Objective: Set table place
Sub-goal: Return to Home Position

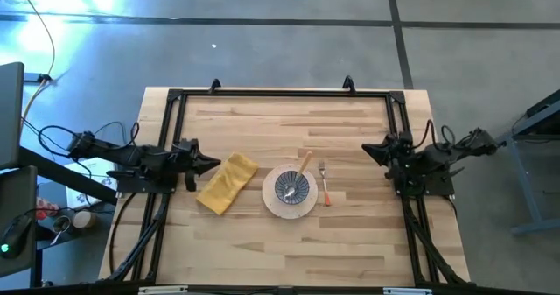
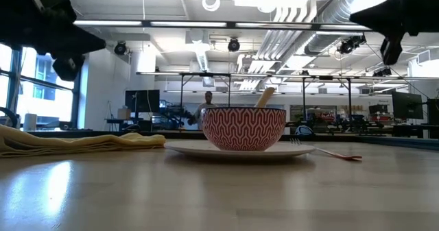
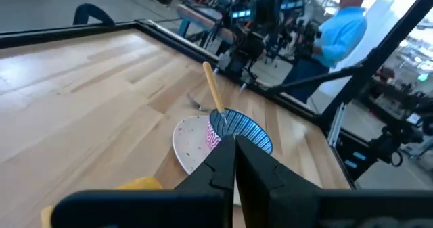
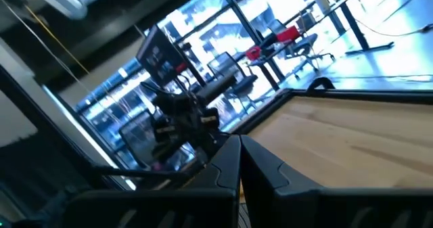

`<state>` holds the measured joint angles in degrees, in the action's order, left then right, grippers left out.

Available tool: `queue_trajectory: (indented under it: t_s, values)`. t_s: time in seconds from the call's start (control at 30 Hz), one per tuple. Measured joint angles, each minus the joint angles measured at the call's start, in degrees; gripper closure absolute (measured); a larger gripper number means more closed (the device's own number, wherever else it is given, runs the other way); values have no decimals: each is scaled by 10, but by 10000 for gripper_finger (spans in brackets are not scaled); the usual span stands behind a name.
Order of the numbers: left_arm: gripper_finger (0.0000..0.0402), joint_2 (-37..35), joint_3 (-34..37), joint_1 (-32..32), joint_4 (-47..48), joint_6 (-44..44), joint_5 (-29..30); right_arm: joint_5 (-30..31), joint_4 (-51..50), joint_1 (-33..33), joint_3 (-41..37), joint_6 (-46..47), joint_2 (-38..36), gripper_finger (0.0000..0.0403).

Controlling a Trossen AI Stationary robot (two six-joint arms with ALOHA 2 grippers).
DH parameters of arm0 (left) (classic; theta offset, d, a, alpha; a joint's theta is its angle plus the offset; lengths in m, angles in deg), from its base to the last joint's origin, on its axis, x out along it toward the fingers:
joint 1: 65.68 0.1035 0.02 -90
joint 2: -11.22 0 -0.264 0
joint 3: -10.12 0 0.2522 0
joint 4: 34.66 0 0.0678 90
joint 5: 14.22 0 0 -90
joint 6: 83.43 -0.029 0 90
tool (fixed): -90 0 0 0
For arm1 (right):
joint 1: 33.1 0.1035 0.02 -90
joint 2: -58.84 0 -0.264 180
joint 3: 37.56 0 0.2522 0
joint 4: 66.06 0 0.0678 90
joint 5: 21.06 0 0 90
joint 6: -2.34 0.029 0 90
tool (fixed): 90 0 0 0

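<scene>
A cream plate (image 1: 273, 206) lies on the table (image 1: 262, 129) near its middle front. The blue-patterned bowl (image 1: 291, 188) stands on the plate, and the yellow-handled spoon (image 1: 303, 165) leans in the bowl, handle up over the rim. The orange-handled fork (image 1: 325, 188) lies flat right of the plate. The folded mustard napkin (image 1: 227, 183) lies flat left of the plate. My left gripper (image 1: 215, 164) is shut and empty, raised just left of the napkin. My right gripper (image 1: 366, 149) is shut and empty, raised at the right rail.
A black rail frame (image 1: 280, 92) runs round the table top. Bare wood spreads over the far half and the near strip. Beyond the table a person (image 3: 342, 25) in a blue top stands among equipment, and cables lie on the floor at the left.
</scene>
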<state>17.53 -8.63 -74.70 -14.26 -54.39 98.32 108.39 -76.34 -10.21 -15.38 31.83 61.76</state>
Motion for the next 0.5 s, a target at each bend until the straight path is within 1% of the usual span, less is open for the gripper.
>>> queue_trajectory:
  t_s: [0.07, 0.2, 0.37, 0.5]
  values:
    - [401, -23, 14, 0, 2, 0, 0, 0, 15, 0, -26, 0, -25, 403]
    - [401, -35, 12, 0, 2, -12, 6, 2, 19, -1, -49, 0, -26, 403]
    - [401, -27, 12, 0, 2, -16, 16, 8, 14, -1, -67, -2, -27, 403]
    - [397, -16, 12, 0, 2, -32, 19, 24, 8, -1, -75, -1, -26, 403]
